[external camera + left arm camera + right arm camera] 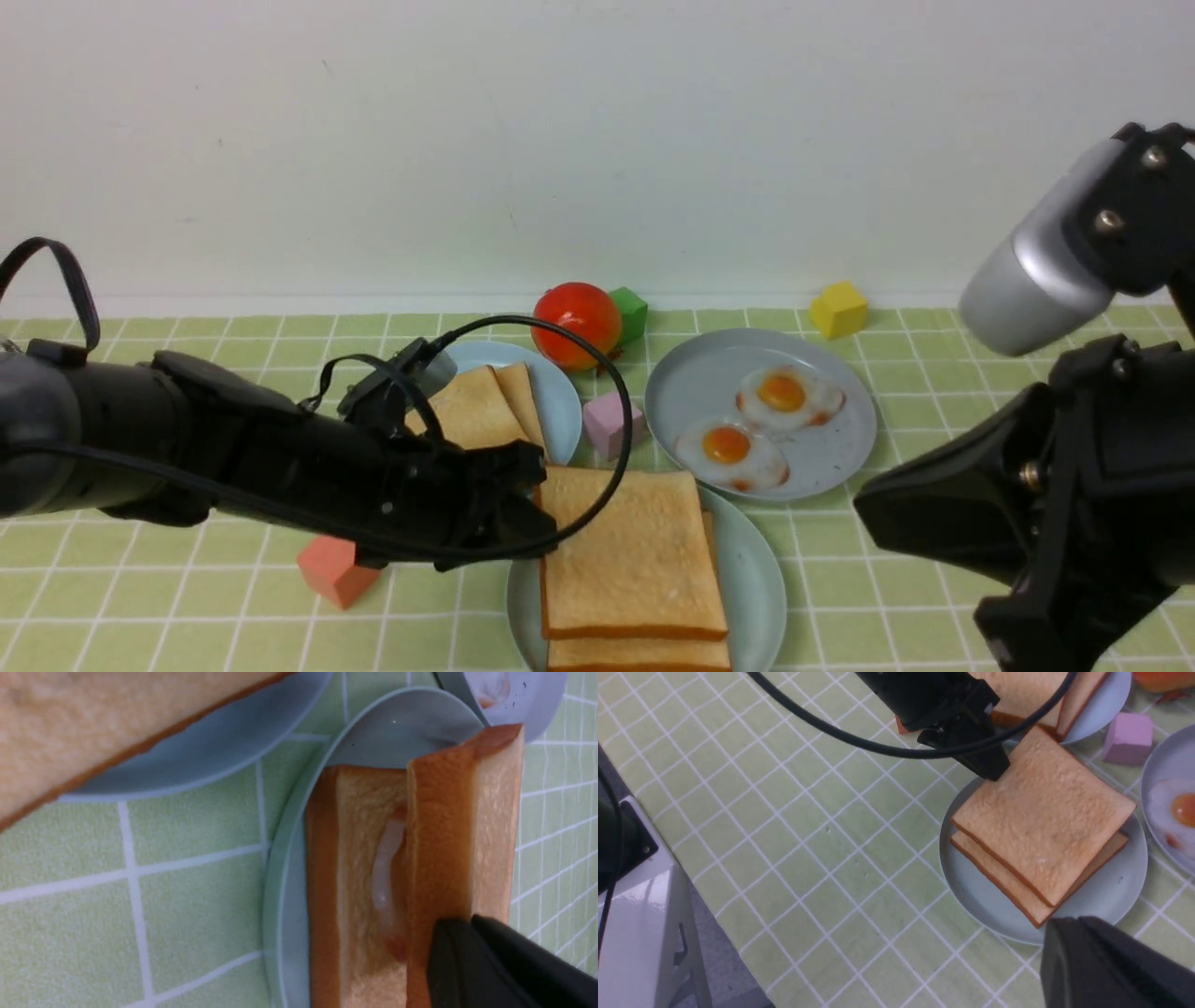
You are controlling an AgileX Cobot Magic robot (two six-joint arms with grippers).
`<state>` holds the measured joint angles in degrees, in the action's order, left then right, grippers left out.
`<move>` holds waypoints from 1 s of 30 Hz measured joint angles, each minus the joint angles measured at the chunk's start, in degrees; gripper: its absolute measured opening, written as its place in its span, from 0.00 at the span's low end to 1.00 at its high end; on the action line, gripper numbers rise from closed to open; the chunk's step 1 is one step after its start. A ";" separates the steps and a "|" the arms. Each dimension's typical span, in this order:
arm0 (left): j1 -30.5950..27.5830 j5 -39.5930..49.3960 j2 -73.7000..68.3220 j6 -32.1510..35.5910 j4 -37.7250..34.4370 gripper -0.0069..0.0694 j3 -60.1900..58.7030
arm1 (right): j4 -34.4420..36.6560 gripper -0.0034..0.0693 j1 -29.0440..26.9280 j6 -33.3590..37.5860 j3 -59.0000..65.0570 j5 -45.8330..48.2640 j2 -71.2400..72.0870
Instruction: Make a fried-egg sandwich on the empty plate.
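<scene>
Sandwich point(630, 560) sits stacked on the mint plate point(758, 583), front and centre, with egg white point(385, 868) peeking out between the slices. Left claw point(993, 766) is at the middle of the top slice's point(1045, 812) left edge, against the crust; gripping or merely touching, can't tell. Right claw point(878, 509) hangs well off right, jaws unreadable too.
</scene>
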<state>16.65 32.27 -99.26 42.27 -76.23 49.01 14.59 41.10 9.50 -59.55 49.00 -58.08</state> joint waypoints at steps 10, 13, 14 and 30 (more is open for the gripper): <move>0.00 0.32 3.55 -11.73 14.78 0.58 1.58 | -5.40 0.12 0.00 -14.98 0.00 0.52 0.00; 0.00 1.89 7.78 -19.01 24.15 0.71 3.42 | -6.59 0.12 0.00 -16.16 0.00 0.57 0.65; 0.00 2.48 9.19 -21.12 26.46 0.72 3.85 | -7.10 0.12 0.00 -16.53 0.06 0.57 1.23; 0.00 17.65 56.07 -44.66 53.44 0.20 -3.98 | -18.23 0.15 0.00 -21.25 34.79 -30.32 36.29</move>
<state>16.65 49.92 -43.19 -2.38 -22.79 45.03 -3.64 41.10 -11.75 -24.76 18.68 -21.79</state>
